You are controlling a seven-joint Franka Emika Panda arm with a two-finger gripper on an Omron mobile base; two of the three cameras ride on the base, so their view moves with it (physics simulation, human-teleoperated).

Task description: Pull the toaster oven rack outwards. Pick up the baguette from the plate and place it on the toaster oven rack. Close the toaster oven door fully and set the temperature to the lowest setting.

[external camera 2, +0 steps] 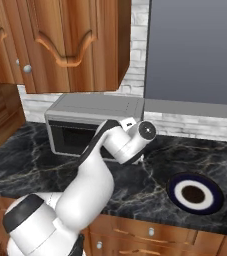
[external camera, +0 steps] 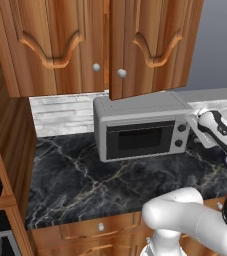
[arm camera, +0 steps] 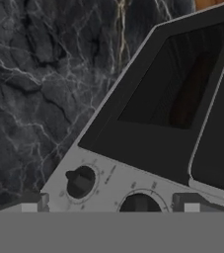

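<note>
Door [external camera: 140, 140] shut; gripper [arm camera: 111, 210] wide open (holding nothing) beside the knobs [arm camera: 80, 182]. It should centre squarely on the temperature knob before pinching.

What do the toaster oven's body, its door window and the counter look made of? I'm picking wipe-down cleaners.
Toaster oven: matte grey, probably brushed or painted metal, going by its flat, even sheen. Toaster oven door window: dark tinted glass, seemingly; the inside shows faintly through it in the hand view. Counter: black stone-like slab with pale veins and a soft gloss, likely polished marble.
</note>
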